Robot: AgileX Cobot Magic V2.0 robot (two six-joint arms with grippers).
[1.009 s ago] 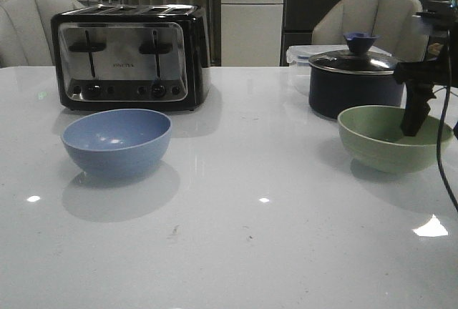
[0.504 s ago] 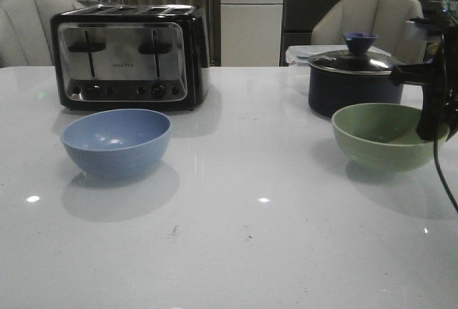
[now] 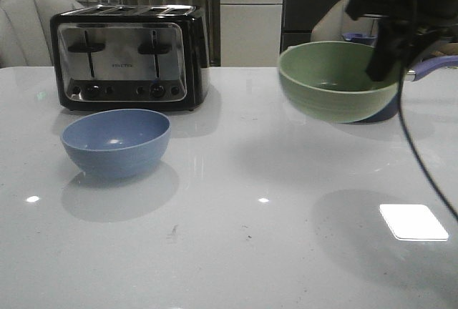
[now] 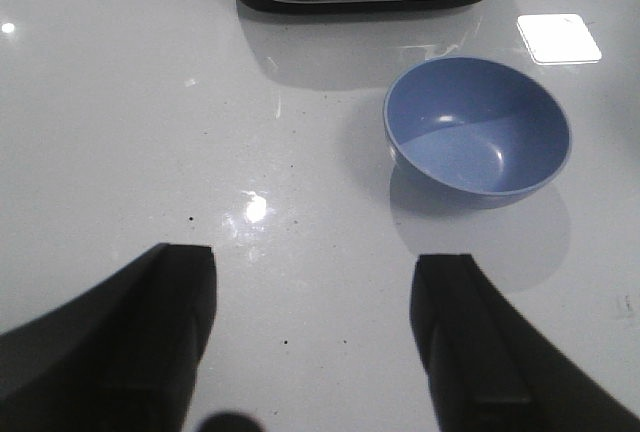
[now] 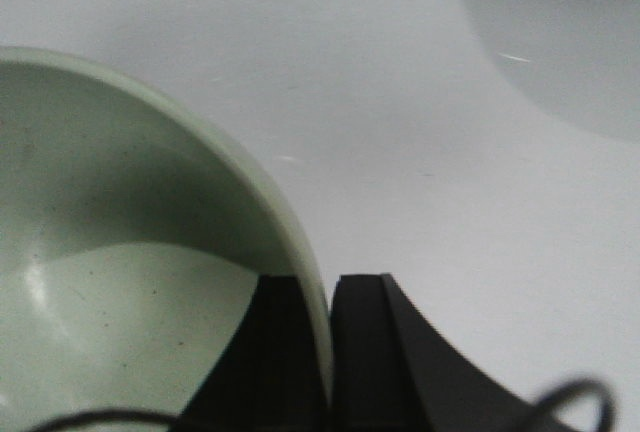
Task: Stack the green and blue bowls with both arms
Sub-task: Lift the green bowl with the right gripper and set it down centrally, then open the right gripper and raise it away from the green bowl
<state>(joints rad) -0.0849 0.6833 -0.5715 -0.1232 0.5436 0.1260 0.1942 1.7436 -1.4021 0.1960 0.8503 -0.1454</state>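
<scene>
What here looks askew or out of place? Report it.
Only the green bowl: it hangs in the air, tilted, pinched by its rim in the right end effector. The blue bowl sits upright on the table. Nothing spilled or damaged.

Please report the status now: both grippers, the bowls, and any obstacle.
Right gripper jaws shut on green bowl rim, bowl lifted off table. Left gripper open, empty. Blue bowl on table before toaster; path between looks clear.

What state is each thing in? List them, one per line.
green bowl: lifted off the table, upright, rim pinched by the right hand.
blue bowl: on the table, upright, empty, untouched.
left hand: open, holding nothing.
toaster: standing on the table, slots empty.
</scene>
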